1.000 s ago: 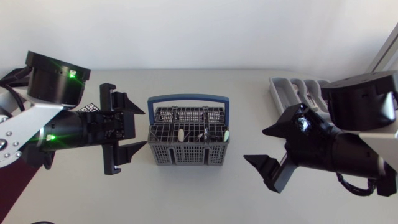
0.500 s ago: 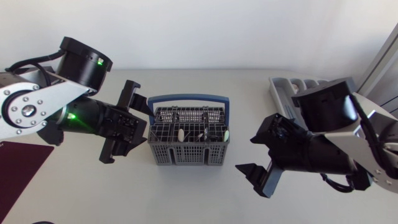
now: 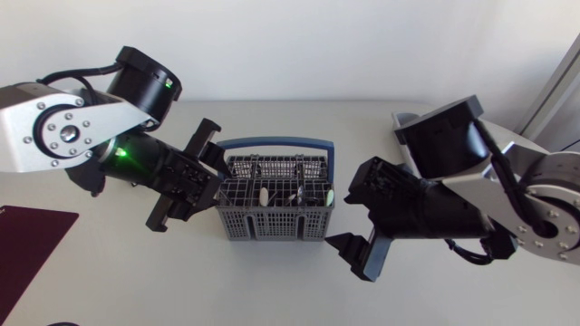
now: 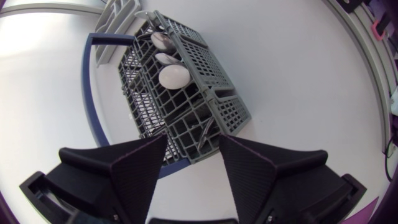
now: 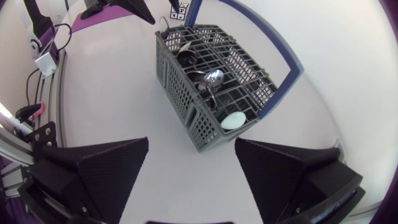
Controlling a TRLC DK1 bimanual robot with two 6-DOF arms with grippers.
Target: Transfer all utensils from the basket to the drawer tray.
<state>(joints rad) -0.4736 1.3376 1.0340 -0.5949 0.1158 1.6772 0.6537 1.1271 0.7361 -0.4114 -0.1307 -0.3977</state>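
While the basket (image 3: 275,210) lies long side across, its spoons (image 3: 264,195) stand upright

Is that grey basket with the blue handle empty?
No: a white spoon and a shiny metal spoon sit in the basket.

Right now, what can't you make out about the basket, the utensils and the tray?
Utensils: all views, the basket grid hides handles; count unclear.
Drawer tray: left wrist view, cut off at the edge; head view, mostly covered by the right arm.
Tray compartments: too little shows to tell their contents.
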